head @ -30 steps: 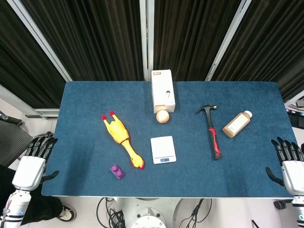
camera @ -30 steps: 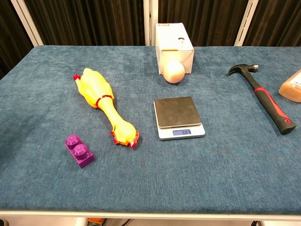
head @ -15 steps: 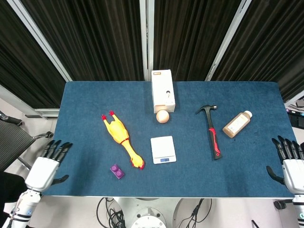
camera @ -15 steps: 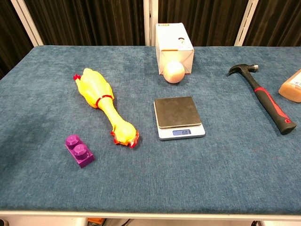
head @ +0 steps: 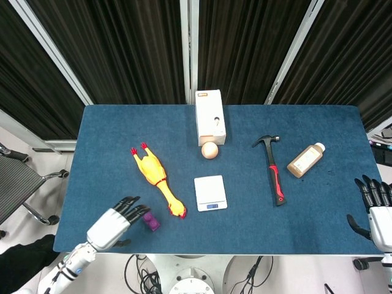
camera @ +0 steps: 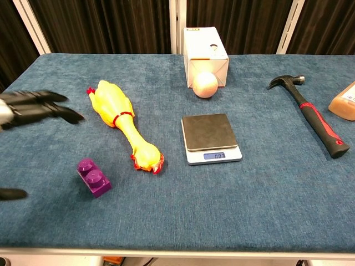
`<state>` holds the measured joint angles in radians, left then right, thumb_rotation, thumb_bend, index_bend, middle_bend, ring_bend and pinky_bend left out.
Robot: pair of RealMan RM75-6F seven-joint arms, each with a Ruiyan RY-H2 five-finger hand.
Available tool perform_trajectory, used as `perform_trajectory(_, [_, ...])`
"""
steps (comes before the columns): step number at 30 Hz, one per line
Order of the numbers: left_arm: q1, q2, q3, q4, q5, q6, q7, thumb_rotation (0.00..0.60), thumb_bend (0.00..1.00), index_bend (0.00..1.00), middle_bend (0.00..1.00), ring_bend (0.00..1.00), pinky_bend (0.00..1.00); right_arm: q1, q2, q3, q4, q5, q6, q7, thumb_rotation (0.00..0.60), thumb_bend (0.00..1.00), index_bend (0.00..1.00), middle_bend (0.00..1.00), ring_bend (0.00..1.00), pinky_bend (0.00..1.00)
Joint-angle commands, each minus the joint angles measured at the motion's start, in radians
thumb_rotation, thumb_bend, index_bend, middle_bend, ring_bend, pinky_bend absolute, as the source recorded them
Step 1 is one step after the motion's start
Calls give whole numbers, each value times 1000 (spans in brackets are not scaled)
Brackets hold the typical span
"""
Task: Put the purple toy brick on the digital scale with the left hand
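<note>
Left hand (head: pixel 114 222) over near-left bench (head: pixel 98 135) edge, fingers (camera: pixel 52 108) spread wide, holding nothing. Small purple plastic toy brick (camera: pixel 93 177) just beyond fingertips, untouched. White digital scale (camera: pixel 211 138) well apart. Right hand (head: pixel 378 211) off bench edge, fingers apart.

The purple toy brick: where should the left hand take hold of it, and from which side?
Probably pinch the purple toy brick across its long flat sides, coming from above. It lies flat, studs up, askew, with the left hand open beside it and the rubber chicken apart on the other side.
</note>
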<state>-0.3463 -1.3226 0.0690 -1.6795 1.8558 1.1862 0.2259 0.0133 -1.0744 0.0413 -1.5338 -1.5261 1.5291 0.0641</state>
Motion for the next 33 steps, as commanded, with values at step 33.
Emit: perform_trajectory(33, [-142,-231,8,255,-82,-93,-78,600,129,366,358,281,402,-9,-4,1,45,30,-22,45,600,224,0,0,0,0])
